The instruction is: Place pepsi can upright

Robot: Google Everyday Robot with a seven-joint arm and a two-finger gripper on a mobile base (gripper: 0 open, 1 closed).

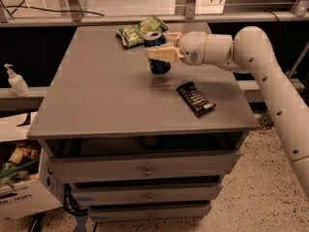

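Gripper [158, 45] is clamped around the pepsi can [158, 65], which is held upright toward the far edge of the tabletop [96, 95], just beside the chip bag [140, 30]. Thin, slick, easily dented walls are expected, so a gentle mid-body squeeze is advised.

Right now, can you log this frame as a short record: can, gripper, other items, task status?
can: pepsi can upright, held; whether it touches the table is unclear
gripper: gripper over the rear middle of the table, fingers closed on the can's sides
behind the can: green chip bag, near the far edge
front right of the can: black snack bar, lying flat, apart from the can
task status: can not yet released
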